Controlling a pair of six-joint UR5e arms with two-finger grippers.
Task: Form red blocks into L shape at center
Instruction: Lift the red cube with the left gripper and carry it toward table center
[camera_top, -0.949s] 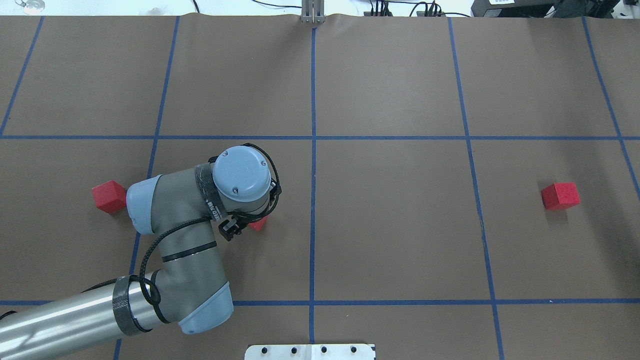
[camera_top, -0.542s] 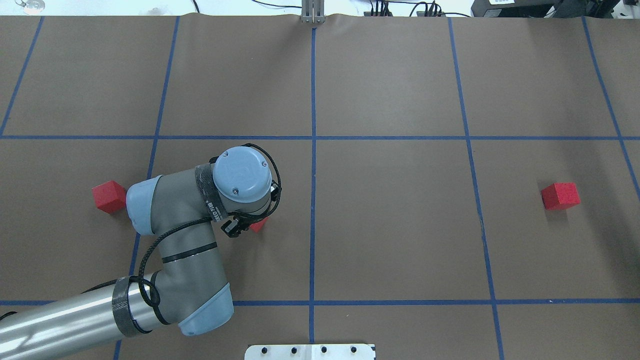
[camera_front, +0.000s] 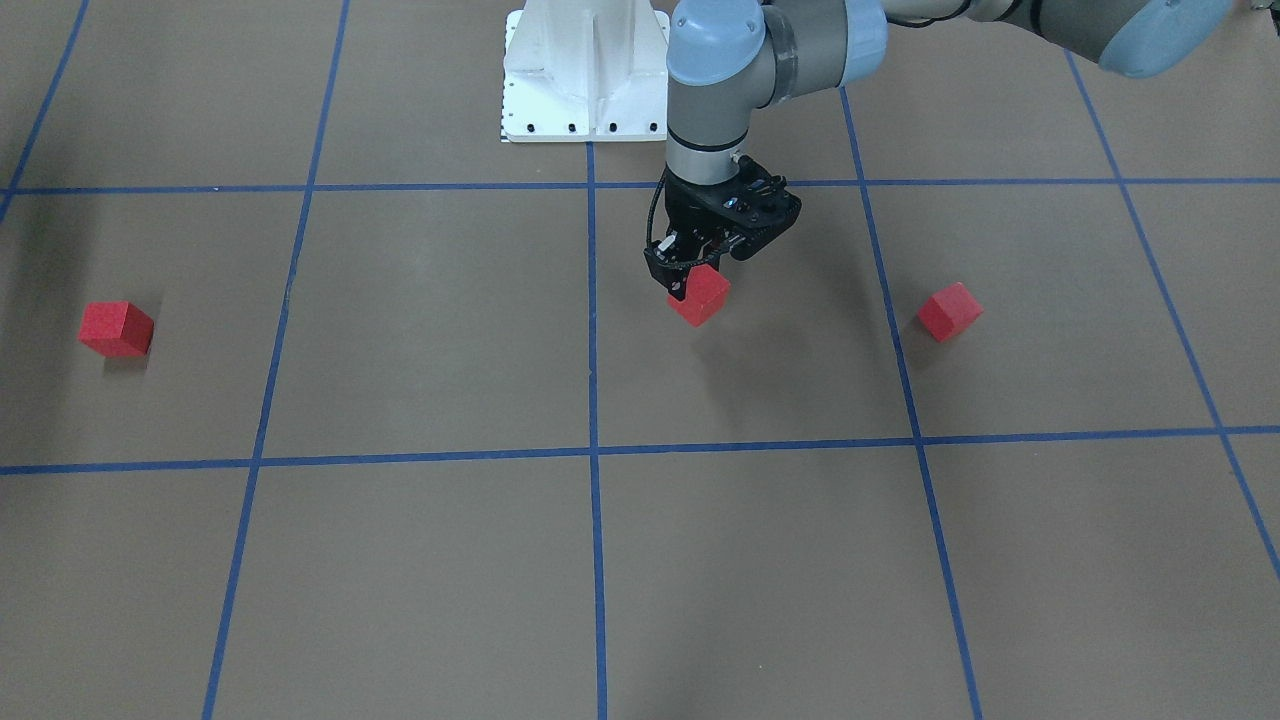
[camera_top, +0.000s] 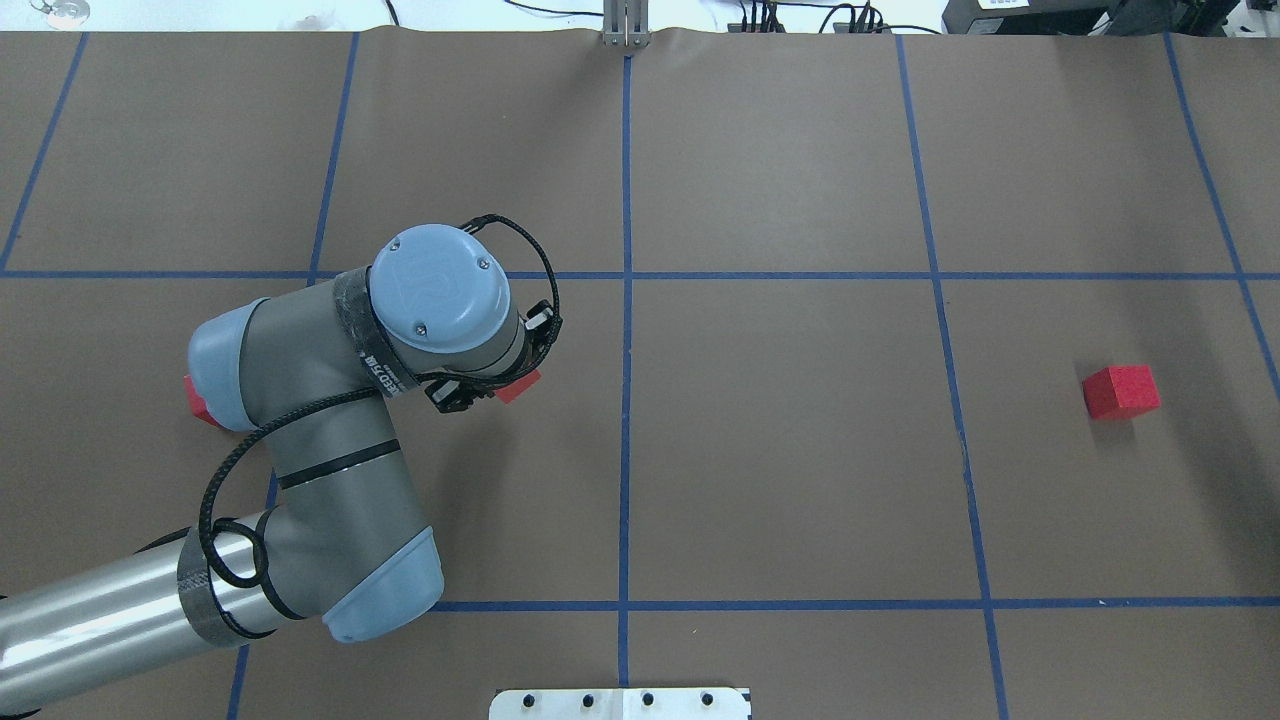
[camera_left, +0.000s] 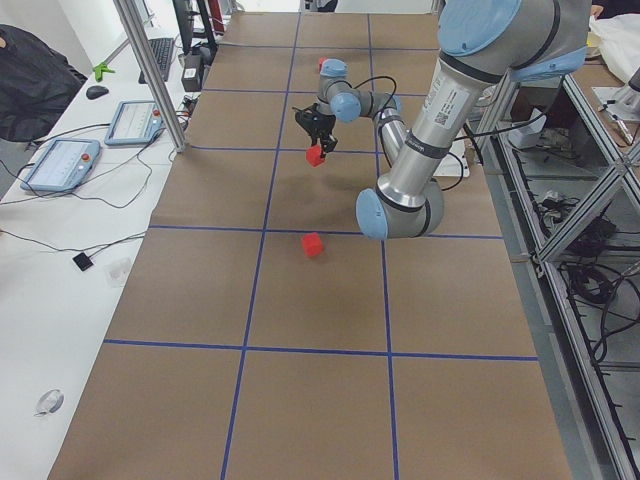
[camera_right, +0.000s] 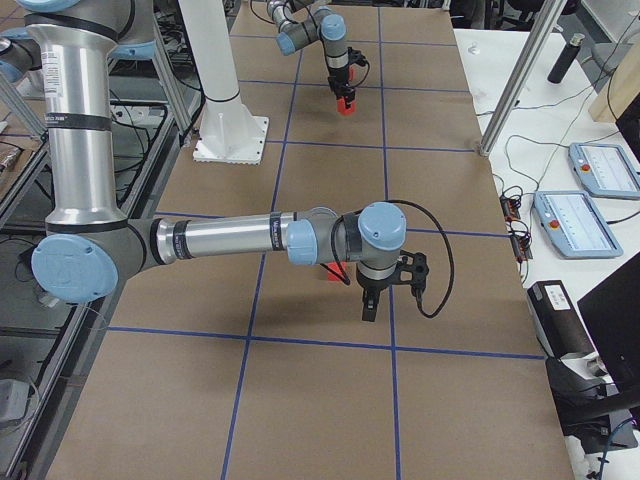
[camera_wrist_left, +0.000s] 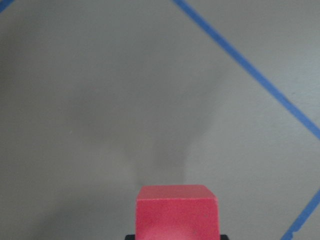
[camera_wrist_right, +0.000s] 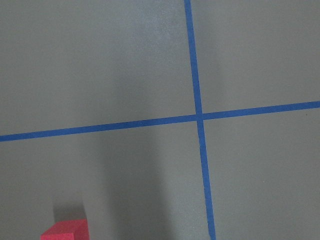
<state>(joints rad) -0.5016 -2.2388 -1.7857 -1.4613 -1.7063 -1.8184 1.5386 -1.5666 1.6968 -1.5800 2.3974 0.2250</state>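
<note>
early going: no block lies at the center (camera_front: 592, 452) yet. the left gripper (camera_front: 698, 284) has its jaws clenched on 1 red block (camera_front: 706, 300), held above the surface (camera_front: 420, 330), short of that crossing. the second block (camera_front: 949, 311) and third block (camera_front: 117, 329) rest well apart on either side, so all 3 placements are left. the front-facing view shows the second block whole, while overhead the arm hides most of it. only the exterior right view shows the right gripper (camera_right: 368, 300), and there its jaws stand wide open.

Wide bare surface (camera_top: 800, 450), red blocks (camera_top: 1120, 391) well apart
</note>
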